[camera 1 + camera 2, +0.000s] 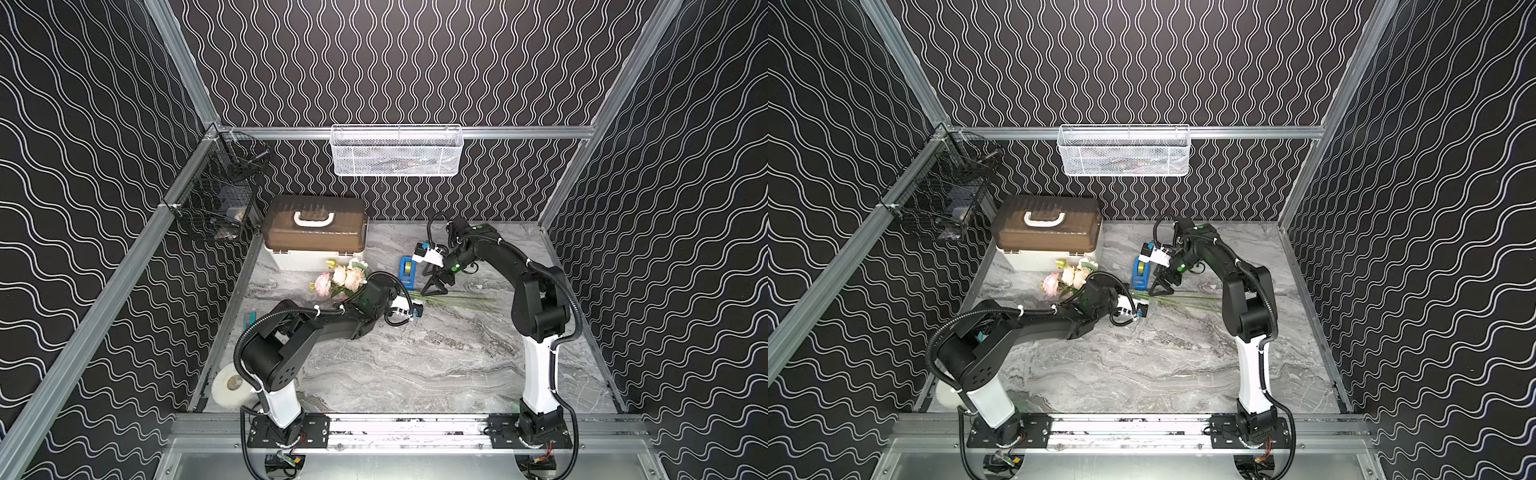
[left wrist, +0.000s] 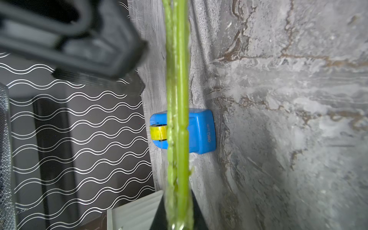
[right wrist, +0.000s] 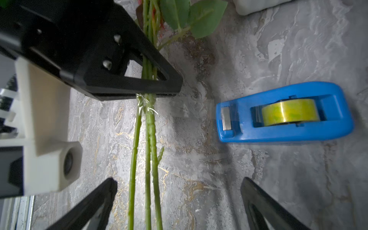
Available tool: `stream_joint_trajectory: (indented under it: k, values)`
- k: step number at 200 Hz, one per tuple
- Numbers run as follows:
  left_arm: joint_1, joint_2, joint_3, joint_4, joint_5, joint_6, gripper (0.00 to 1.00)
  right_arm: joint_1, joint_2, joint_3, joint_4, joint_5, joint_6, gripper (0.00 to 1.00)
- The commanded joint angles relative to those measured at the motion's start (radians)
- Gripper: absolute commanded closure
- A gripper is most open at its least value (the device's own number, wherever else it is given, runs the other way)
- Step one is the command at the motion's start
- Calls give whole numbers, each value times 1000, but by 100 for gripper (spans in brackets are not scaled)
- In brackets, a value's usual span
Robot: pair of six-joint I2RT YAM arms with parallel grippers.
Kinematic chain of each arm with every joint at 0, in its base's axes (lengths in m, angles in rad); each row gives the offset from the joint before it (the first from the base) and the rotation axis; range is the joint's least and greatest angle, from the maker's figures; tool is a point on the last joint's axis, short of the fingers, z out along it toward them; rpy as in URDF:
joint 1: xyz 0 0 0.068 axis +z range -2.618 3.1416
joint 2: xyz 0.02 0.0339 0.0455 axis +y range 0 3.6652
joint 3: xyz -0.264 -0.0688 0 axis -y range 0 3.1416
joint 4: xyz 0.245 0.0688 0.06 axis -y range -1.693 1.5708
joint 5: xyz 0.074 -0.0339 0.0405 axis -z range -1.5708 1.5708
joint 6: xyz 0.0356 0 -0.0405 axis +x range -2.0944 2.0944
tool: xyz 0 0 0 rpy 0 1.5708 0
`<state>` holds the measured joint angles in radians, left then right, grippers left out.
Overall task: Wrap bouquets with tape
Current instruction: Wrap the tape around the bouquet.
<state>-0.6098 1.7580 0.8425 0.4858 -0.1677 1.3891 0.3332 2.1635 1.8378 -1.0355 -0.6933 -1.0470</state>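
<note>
The bouquets [image 1: 343, 278] [image 1: 1069, 276] are held over the marble table, pink and cream heads toward the toolbox. Their long green stems [image 1: 457, 301] [image 2: 178, 99] [image 3: 149, 129] run right. My left gripper [image 1: 409, 296] [image 1: 1130, 297] [image 2: 179, 217] is shut on the stems, and a crinkled clear strip [image 3: 144, 103] sits on them just past its finger. My right gripper [image 1: 434, 286] [image 1: 1163, 286] [image 3: 177, 191] hangs open over the stems, which pass between its fingers untouched. The tape [image 1: 407, 272] [image 1: 1140, 272] [image 2: 199, 131] [image 3: 284, 113], a yellowish roll in a blue dispenser, stands just behind the stems.
A brown-lidded toolbox [image 1: 316, 232] stands at the back left, close to the flower heads. On the back wall hangs a white mesh basket [image 1: 397, 149], and a black wire basket [image 1: 220, 199] hangs on the left rail. A large white roll [image 1: 228, 388] lies by the left arm's base.
</note>
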Motion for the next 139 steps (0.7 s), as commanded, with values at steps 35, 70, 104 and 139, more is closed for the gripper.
stream_joint_trajectory:
  k: [35,70,104,139]
  values:
    - [-3,-3,9,47,-12,32,100,13,46,35,-110,-35,-60,1]
    - [-5,1,8,51,-15,41,100,23,44,40,-122,-50,-81,1]
    - [-6,1,17,45,-15,39,100,41,67,47,-137,-15,-90,4]
    - [-8,-6,15,38,-14,36,100,44,99,89,-162,-7,-103,16]
